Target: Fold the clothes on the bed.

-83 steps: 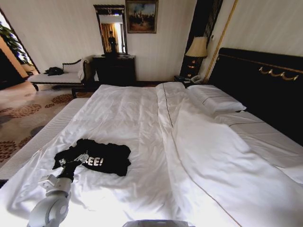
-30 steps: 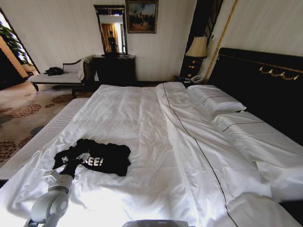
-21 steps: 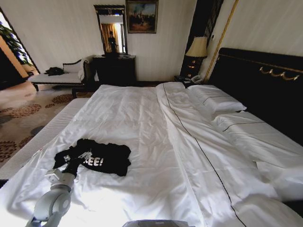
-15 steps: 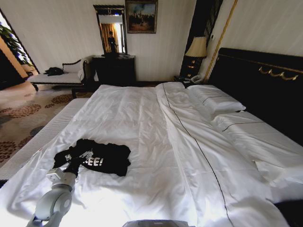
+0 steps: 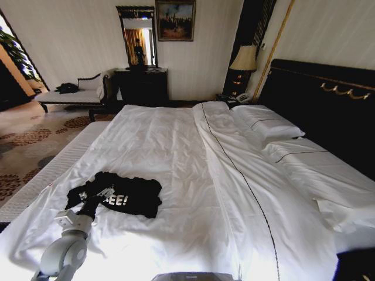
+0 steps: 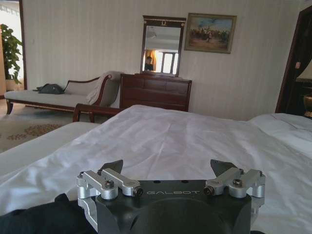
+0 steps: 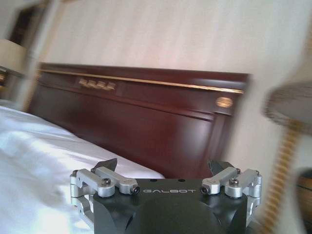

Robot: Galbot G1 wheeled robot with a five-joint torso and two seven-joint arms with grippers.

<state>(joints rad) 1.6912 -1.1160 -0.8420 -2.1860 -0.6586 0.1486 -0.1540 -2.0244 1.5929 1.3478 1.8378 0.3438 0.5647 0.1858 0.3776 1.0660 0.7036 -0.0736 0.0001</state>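
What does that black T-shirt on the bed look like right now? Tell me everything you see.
The black T-shirt is soft and rumpled, lying flat on the bed's white sheet near the corner closest to the robot. White letters "EE!" show on it. The left gripper, fingers open, sits over its left part, hiding the rest of the lettering.

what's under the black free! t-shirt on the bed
The black T-shirt lies on the bed's white sheet. The left hand is over its near edge. Anything beneath the fabric is covered.
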